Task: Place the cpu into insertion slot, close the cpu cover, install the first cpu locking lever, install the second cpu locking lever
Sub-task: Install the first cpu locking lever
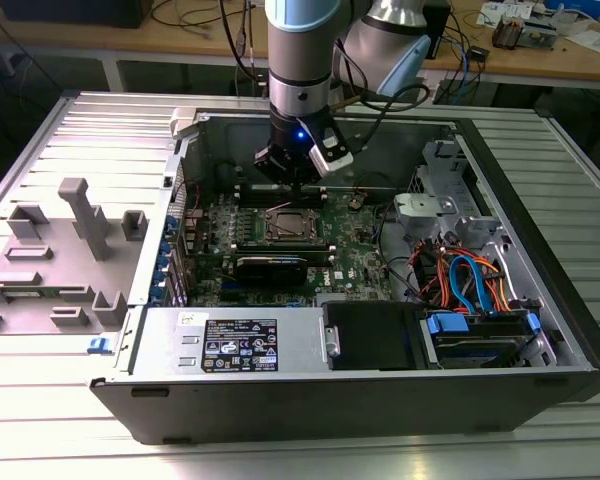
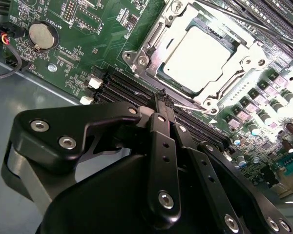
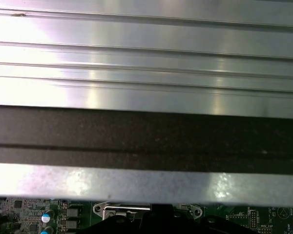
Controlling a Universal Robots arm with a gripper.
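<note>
**Operator:** Where is the chip sitting?

**Inspector:** Your chip (image 2: 198, 51) is lying flat in the socket (image 2: 129, 55), with its metal top facing up. It is oblong, with one side a little longer than the other. Its edges are running in line with the socket frame.

**Operator:** And the cover?

**Inspector:** The cover (image 2: 154, 38) is lying down over the chip, and the chip's top is showing through its window.

**Operator:** What is the gripper doing?

**Inspector:** Your gripper (image 2: 162, 97) is hanging over the green board (image 2: 78, 58), just beside the socket. Its tips are pointing down at the memory slots (image 2: 122, 85). The fingers are meeting at the tips, with no gap showing. A thin metal rod (image 2: 188, 107) is starting right at those tips and running along the socket edge nearest the gripper. I cannot tell whether the fingers are pinching it.

**Operator:** Counts?

**Inspector:** I am counting one chip, one socket, one cover, one gripper and one coin battery (image 2: 40, 35). The memory slots are lying with their long axis parallel to the socket edge. Your gripper is hiding part of them, so I am giving no number. In the exterior view one black graphics card (image 1: 280, 268) is lying near the socket on the side away from the gripper. Its long axis is running from the exterior view's left to its right.
</note>
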